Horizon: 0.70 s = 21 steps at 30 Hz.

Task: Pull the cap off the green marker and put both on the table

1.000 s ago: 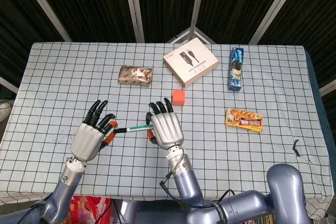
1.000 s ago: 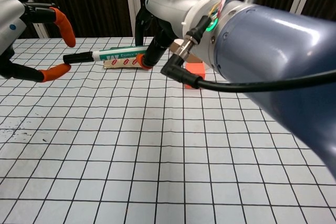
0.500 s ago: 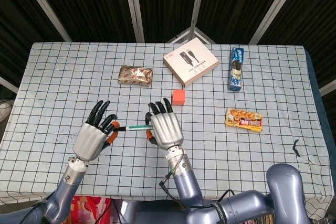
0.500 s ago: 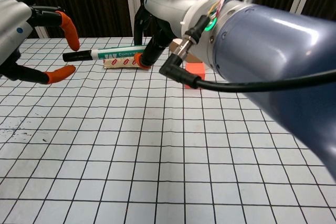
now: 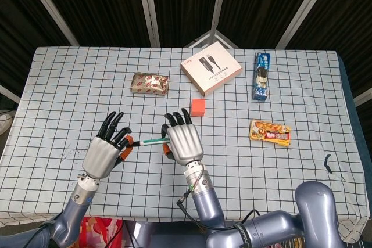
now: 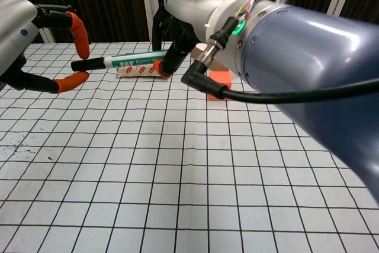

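Note:
The green marker (image 5: 150,141) (image 6: 131,61), white-bodied with a green label, is held level above the checked table (image 5: 70,85). My right hand (image 5: 183,139) (image 6: 177,19) grips its right end between orange-tipped fingers. Its black cap (image 6: 86,64) points left and is still on. My left hand (image 5: 104,152) (image 6: 23,28) is just left of the cap, fingers apart. In the chest view one orange fingertip (image 6: 80,32) is above the cap end and another is below it, neither touching.
A foil snack packet (image 5: 150,83) lies behind the hands. An orange cube (image 5: 198,107) (image 6: 220,79) sits past my right hand. Further back are a white cable box (image 5: 211,68) and a blue packet (image 5: 261,76). An orange snack pack (image 5: 270,132) is at right.
My left hand has shifted a little to the right, so its spread fingertips now bracket the cap end. The right hand and the marker have stayed nearly still.

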Each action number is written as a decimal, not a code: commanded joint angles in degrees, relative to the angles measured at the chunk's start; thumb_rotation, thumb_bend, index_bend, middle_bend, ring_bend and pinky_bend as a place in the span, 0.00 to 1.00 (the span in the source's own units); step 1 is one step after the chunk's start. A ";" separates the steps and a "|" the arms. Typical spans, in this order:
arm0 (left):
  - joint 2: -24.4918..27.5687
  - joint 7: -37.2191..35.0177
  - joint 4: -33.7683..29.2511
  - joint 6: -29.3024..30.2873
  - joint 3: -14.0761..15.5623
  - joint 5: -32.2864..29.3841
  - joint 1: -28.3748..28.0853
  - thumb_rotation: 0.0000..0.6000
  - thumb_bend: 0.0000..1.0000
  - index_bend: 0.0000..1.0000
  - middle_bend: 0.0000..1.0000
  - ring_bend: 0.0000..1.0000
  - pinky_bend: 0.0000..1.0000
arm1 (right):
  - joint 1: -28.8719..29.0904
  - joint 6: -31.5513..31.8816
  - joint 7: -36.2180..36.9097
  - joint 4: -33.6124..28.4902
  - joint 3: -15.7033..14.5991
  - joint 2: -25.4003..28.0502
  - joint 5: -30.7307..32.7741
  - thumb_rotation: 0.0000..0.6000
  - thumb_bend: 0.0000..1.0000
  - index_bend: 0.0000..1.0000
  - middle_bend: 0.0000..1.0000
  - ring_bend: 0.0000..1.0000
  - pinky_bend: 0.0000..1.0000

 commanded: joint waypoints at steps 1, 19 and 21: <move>-0.06 0.01 0.01 0.05 -0.02 -0.06 -0.06 1.00 0.37 0.58 0.42 0.07 0.10 | 0.01 0.01 -0.04 -0.03 0.00 0.03 0.00 1.00 0.54 0.77 0.22 0.15 0.06; -0.23 0.16 -0.07 1.11 -0.44 -0.32 -0.41 1.00 0.39 0.62 0.44 0.07 0.10 | -0.11 0.32 -0.06 -0.35 -0.19 0.31 -0.04 1.00 0.54 0.78 0.22 0.15 0.06; -0.22 0.09 -0.08 1.24 -0.52 -0.42 -0.40 1.00 0.39 0.62 0.44 0.07 0.10 | -0.12 0.32 -0.07 -0.33 -0.22 0.33 -0.02 1.00 0.55 0.78 0.22 0.15 0.06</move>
